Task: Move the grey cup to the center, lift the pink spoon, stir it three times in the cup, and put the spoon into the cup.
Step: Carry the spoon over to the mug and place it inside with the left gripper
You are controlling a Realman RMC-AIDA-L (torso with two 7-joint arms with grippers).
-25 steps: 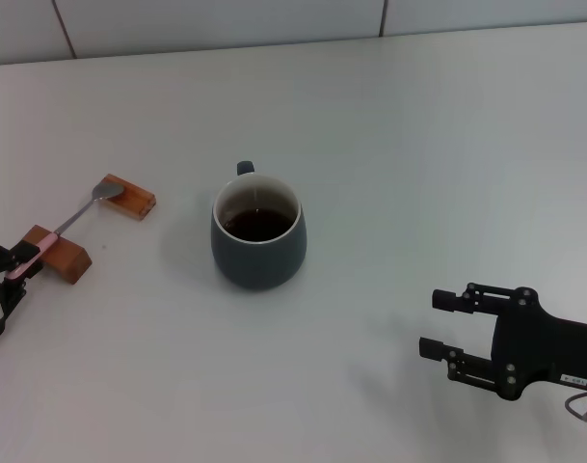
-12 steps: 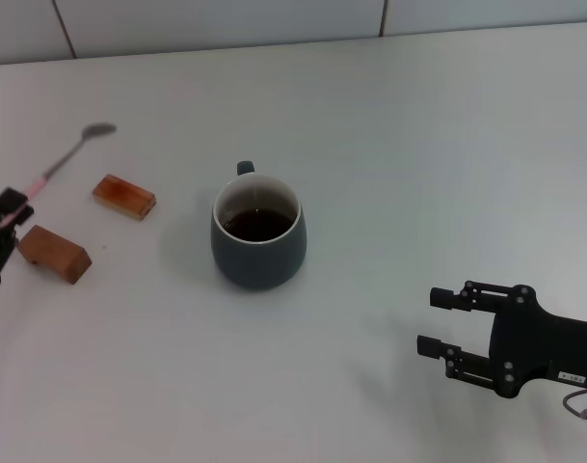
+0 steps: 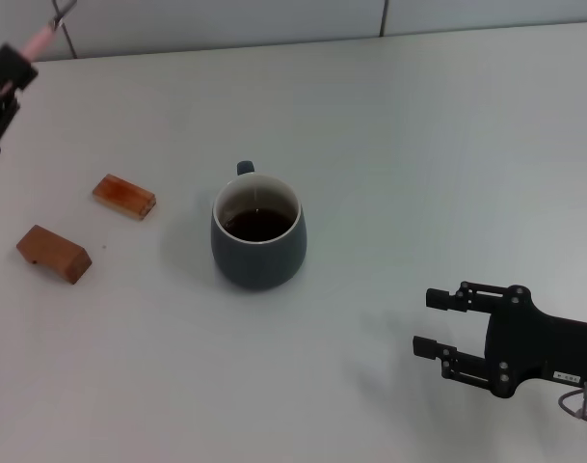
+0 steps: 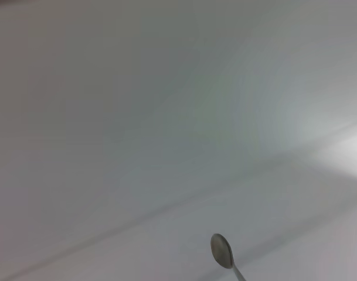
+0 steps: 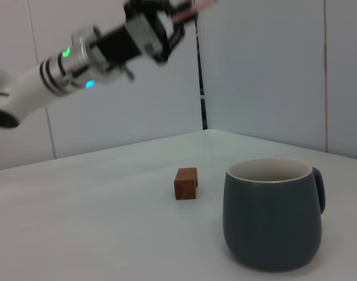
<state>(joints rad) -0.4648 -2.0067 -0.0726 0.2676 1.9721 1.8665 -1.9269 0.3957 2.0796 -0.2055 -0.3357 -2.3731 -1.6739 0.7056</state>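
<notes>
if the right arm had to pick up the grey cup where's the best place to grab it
Probably by the handle of the grey cup, coming level from the right. Its loop handle is small and faces away, and the open top holds dark liquid, so keep it upright.

Left gripper (image 3: 6,77) raised high at the far left, well above the table, fingers closed on the pink spoon (image 3: 38,37), whose handle sticks out past the fingertips, up and away. Seen from the right wrist, the left arm (image 5: 49,76) reaches in at a slant, white forearm, black wrist section with green and blue lights lit. Right gripper (image 3: 438,323) low, near right, level with the table, fingers parted and pointing left, holding nothing.
</notes>
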